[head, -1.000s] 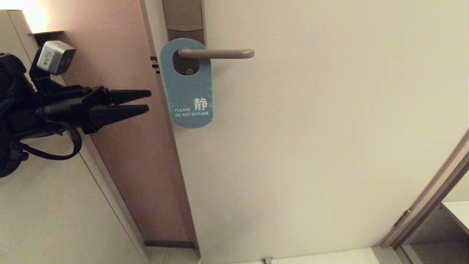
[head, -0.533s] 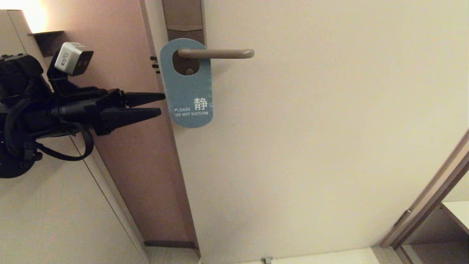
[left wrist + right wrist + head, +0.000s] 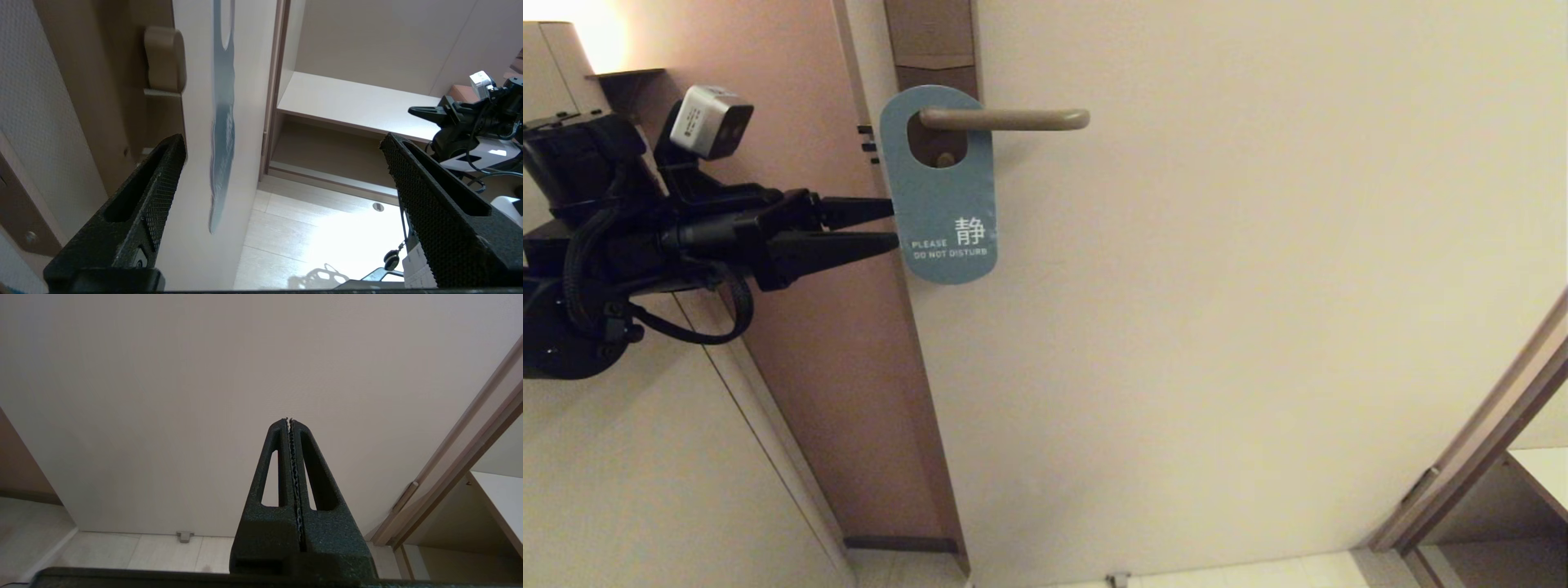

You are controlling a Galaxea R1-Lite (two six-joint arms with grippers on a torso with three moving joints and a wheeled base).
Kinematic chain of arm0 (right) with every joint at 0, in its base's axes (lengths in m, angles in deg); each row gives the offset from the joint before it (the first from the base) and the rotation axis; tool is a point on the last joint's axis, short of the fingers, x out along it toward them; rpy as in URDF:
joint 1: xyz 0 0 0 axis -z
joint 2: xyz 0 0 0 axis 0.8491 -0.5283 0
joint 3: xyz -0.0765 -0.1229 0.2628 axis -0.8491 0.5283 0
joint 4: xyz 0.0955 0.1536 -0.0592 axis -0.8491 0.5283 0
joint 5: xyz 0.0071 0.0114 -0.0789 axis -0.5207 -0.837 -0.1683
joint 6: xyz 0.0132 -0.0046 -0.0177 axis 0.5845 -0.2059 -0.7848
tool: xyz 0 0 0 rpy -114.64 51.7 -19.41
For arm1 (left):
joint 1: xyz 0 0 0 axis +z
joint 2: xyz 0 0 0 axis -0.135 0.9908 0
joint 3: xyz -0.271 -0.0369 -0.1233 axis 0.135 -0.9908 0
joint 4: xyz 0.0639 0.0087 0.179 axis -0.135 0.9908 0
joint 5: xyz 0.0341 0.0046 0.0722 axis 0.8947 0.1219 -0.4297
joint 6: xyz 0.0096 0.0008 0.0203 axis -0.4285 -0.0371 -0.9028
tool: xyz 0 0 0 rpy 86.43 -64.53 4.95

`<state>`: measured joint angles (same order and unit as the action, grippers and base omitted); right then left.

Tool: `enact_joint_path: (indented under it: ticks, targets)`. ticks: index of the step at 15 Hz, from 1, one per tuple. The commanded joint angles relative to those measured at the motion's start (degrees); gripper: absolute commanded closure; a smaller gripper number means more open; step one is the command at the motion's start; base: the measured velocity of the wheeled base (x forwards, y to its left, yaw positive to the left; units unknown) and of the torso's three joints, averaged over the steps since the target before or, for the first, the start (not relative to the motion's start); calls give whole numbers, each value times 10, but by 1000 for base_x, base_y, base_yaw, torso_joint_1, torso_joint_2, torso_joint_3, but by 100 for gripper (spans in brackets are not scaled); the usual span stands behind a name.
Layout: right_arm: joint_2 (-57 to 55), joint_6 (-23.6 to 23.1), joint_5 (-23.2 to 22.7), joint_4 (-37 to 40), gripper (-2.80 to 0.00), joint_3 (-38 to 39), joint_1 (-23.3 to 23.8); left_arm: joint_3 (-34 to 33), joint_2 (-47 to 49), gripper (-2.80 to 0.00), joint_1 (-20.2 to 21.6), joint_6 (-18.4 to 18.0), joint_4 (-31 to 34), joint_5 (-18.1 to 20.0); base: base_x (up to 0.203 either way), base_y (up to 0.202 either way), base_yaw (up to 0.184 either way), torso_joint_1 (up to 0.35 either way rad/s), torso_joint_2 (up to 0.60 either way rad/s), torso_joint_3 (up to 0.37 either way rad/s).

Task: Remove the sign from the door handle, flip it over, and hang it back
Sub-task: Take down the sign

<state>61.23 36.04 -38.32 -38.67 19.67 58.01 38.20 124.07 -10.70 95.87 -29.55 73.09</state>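
The sign [image 3: 939, 192] hangs by its oval hole on the door handle [image 3: 1005, 120], blue face out, reading "PLEASE DO NOT DISTURB". My left gripper [image 3: 894, 224] comes in level from the left, open, with its tips at the sign's left edge, level with the lettering. In the left wrist view the sign [image 3: 224, 134] shows edge-on in the wide gap of the left gripper [image 3: 282, 141], close to one finger [image 3: 163, 179] and held by neither. My right gripper [image 3: 290, 419] is shut on nothing, low in front of the door, outside the head view.
The handle sits on a tall brown lock plate [image 3: 931, 41] on the cream door [image 3: 1217, 327]. The latch [image 3: 866, 143] shows on the door's edge, with a pinkish wall [image 3: 792, 122] behind my left arm. A door frame [image 3: 1470, 457] and a shelf recess lie at the lower right.
My left gripper has moved right and slightly up, from well clear of the sign to its left edge. It stays open. The sign and handle have not moved.
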Motion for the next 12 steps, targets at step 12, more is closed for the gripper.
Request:
enact_joint_path:
  ticks: [12]
  targets:
    - [-1,0,0,0,0,0,-1,57,50,-280,-22,1,-2,2,0,0,0,0,0,0]
